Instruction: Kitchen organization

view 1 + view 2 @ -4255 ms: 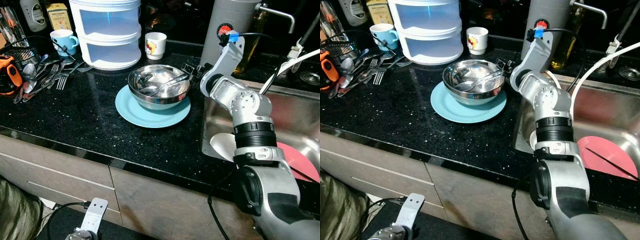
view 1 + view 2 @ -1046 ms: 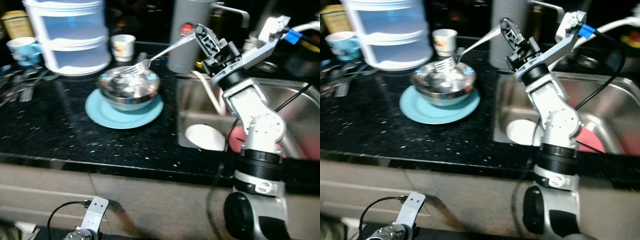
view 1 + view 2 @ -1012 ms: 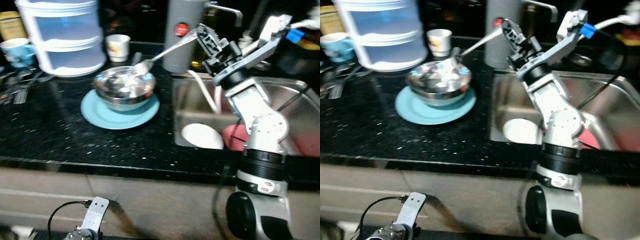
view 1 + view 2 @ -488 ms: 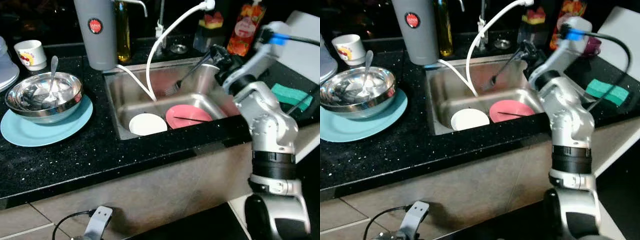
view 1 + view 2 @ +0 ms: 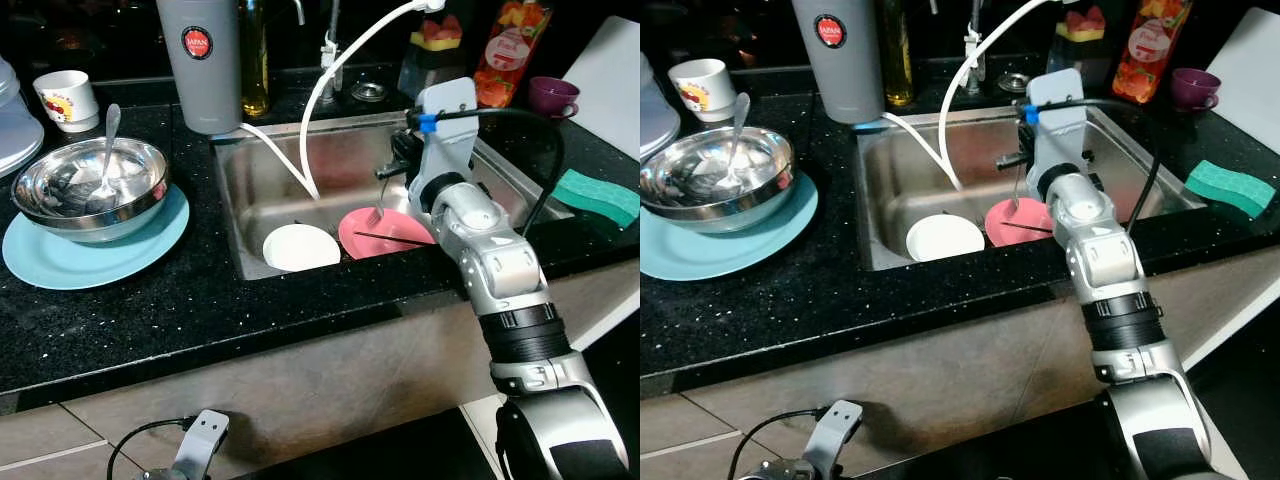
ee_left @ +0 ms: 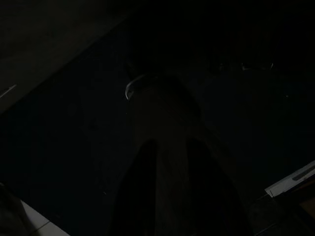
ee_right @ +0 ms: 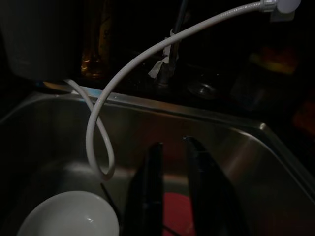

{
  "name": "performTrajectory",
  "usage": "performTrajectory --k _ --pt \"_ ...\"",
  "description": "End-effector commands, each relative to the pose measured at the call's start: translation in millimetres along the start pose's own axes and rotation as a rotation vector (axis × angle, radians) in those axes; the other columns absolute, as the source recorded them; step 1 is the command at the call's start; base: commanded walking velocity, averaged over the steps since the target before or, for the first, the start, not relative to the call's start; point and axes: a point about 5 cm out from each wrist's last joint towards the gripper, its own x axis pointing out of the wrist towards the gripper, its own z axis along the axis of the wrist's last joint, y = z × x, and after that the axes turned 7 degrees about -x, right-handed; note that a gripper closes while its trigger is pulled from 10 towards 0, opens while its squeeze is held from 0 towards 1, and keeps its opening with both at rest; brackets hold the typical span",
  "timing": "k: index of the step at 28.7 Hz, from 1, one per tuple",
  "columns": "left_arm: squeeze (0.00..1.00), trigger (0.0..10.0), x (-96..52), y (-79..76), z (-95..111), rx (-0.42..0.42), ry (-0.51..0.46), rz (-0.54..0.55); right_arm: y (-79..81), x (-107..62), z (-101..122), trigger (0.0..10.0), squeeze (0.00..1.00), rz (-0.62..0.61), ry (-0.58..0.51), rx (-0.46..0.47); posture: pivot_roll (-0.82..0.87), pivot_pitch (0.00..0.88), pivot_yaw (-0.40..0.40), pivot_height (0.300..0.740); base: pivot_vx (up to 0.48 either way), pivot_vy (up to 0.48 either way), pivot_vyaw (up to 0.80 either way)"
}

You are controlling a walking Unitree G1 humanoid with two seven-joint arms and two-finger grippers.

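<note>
My right gripper (image 5: 392, 170) hangs over the steel sink (image 5: 260, 165), shut on the handle of a fork (image 5: 378, 208). The fork points straight down, with its tines just above a pink plate (image 5: 400, 232) on the sink floor. A thin dark chopstick (image 5: 1032, 227) lies across that plate. Beside the plate sits a white bowl (image 5: 300, 247). In the right wrist view the two black fingers (image 7: 150, 191) stand close together above the pink plate (image 7: 177, 211) and the white bowl (image 7: 74, 216). My left arm hangs idle in the dark.
A steel bowl (image 5: 55, 190) holding a spoon (image 5: 108, 140) rests on a blue plate (image 5: 95, 255) on the black counter at left. A white hose (image 5: 345, 60) loops into the sink. A grey canister (image 5: 200, 60), bottles, a purple cup (image 5: 552, 95) and a green sponge (image 5: 595, 195) ring the sink.
The view has swung right from the counter to the sink. My right gripper carried the fork from the steel bowl across to the sink and tipped it from slanting to straight down.
</note>
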Motion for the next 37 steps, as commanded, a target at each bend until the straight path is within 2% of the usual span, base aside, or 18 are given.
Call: performTrajectory --k 1,3,4,5,6,7,10,20,31,37 --pt "0.00 10.0 -1.7 2.5 6 0.015 -0.016 0.009 2.9 -2.0 1 10.0 1.00 0.007 -0.041 0.052 0.04 0.095 -0.023 0.740 0.000 0.000 0.00" --pt "0.00 10.0 -1.7 2.6 6 0.015 -0.016 0.008 5.6 -3.5 11 10.0 1.00 0.033 -0.112 0.165 0.04 0.095 -0.023 0.740 0.000 0.000 0.00" --pt "0.00 10.0 -1.8 2.8 6 0.015 -0.016 0.008 6.0 -4.3 18 10.0 0.80 0.039 -0.153 0.233 0.04 0.096 -0.023 0.740 0.000 0.000 0.00" --pt "0.00 10.0 -1.8 2.8 6 0.015 -0.016 0.008 6.0 -4.3 18 10.0 0.80 0.039 -0.153 0.233 0.04 0.096 -0.023 0.740 0.000 0.000 0.00" --pt "0.00 10.0 -1.8 2.9 6 0.015 -0.016 0.009 6.6 -5.1 23 10.0 0.00 0.055 -0.182 0.293 0.04 0.096 -0.022 0.740 0.000 0.000 0.00" --pt "0.00 10.0 -1.9 3.1 6 0.016 -0.015 0.009 9.5 -6.9 28 10.0 0.00 0.104 -0.214 0.360 0.04 0.096 -0.023 0.740 0.000 0.000 0.00" --pt "0.00 10.0 -2.0 3.3 6 0.018 -0.016 0.008 19.5 -10.2 38 10.0 0.00 0.197 -0.266 0.448 0.04 0.096 -0.023 0.740 0.000 0.000 0.53" --pt "0.00 10.0 -2.2 3.7 6 0.019 -0.019 0.012 45.9 -8.0 42 10.0 0.00 0.269 -0.275 0.477 0.05 0.089 -0.023 0.740 0.000 0.000 0.80" --pt "0.00 10.0 -2.1 3.9 9 0.021 -0.040 0.029 70.9 4.5 49 10.0 0.00 0.349 -0.258 0.476 0.07 0.086 -0.039 0.740 0.000 0.000 0.80" --pt "0.00 10.0 -1.7 3.9 8 0.017 -0.047 0.044 84.9 12.6 51 10.0 0.00 0.372 -0.210 0.454 0.08 0.082 -0.047 0.740 0.000 0.000 0.79"
